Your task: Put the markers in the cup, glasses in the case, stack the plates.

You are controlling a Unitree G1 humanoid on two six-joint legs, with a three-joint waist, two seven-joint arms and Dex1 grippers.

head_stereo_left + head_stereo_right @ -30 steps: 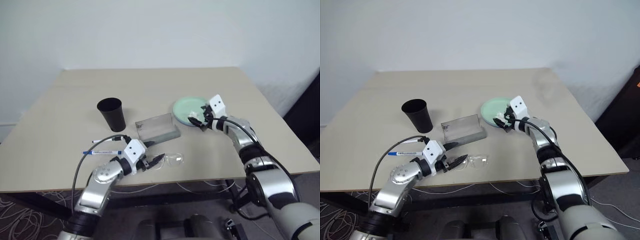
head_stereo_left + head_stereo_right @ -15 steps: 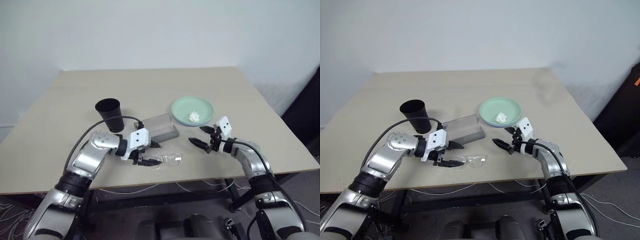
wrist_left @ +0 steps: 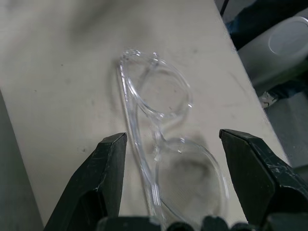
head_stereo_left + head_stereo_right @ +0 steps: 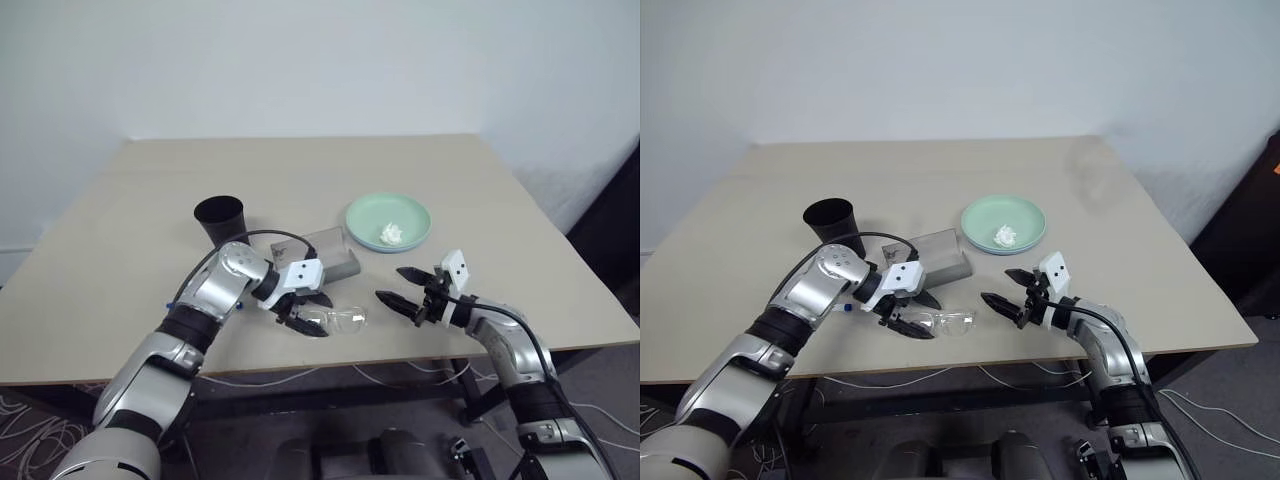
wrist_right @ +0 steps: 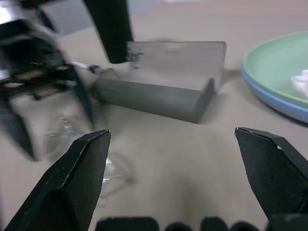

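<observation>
The glasses (image 4: 338,319) lie on the table (image 4: 130,200) near its near edge, a little left of the middle. The frame is clear and thin, the lenses are transparent, and the table colour shows through them. In the left wrist view the glasses (image 3: 163,144) lie flat, between the two black fingers.

The left gripper (image 4: 303,314) is at the left end of the glasses, pointing down and to the right. Its jaws stand apart, one finger on each side of the frame, and they grip nothing. Whether a finger touches the frame I cannot tell.

Just behind the glasses, on the far side, is the grey case (image 4: 335,256). It is open, with the lid (image 5: 175,62) standing up behind the rounded lower part. The left arm crosses in front of its left part. Farther left stands the black cup (image 4: 219,219), upright, with the wide rim on top. A small blue piece of a marker (image 4: 846,309) shows under the left arm; the rest is hidden.

To the right of the case is the mint green plate (image 4: 388,221), resting on the light blue plate (image 5: 269,98), of which an edge shows below it. A small white tissue wad (image 4: 391,235) lies in the green plate.

The right gripper (image 4: 403,286) hovers to the right of the glasses, well apart from them, and points left. Its jaws are fully apart and empty.
</observation>
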